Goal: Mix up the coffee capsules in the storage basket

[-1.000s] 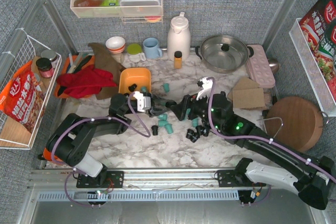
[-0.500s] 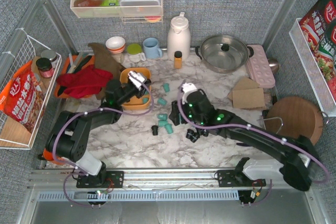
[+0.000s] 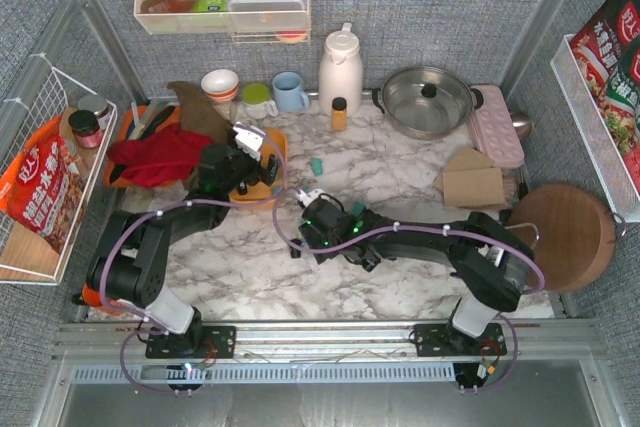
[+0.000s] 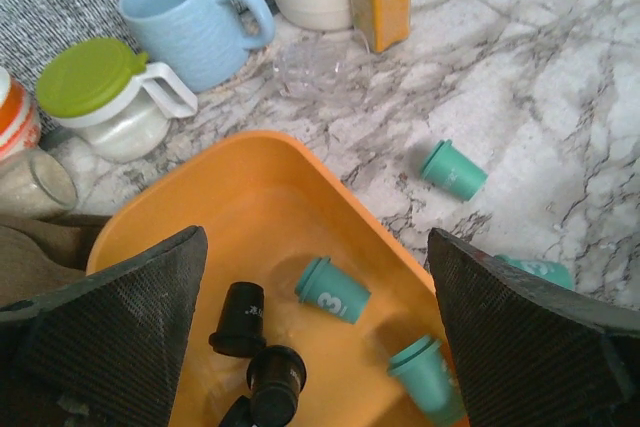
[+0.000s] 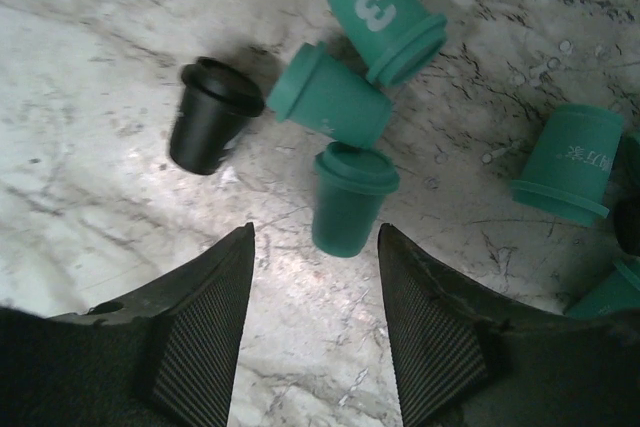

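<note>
Marble-pattern table (image 3: 250, 277), grey fabric walls. The orange storage basket (image 4: 250, 152) sits left of centre toward the table's back edge, in front of a blue mug (image 4: 190, 32) and a green-lidded jug (image 4: 100, 97).

The left gripper (image 4: 315, 247) hangs over the basket, jaws wide apart, nothing held. In the basket: two teal capsules, one printed "3" (image 4: 333, 290), plus at least two black capsules (image 4: 240, 319). Another teal capsule (image 4: 452, 169) lies on the marble off the basket's right rim.

The right gripper (image 5: 315, 237) is low over loose coffee capsules mid-table, jaws apart, not clamped. The narrow end of a teal pod (image 5: 350, 197) reaches into the gap. Beyond it lie a "3"-marked teal pod (image 5: 385, 12) and a black pod (image 5: 210, 115). One teal pod at right (image 5: 570, 162) carries white characters I can't read.

Red snack bag (image 3: 40, 187) in the left rack: Chinese print, too small to read.
</note>
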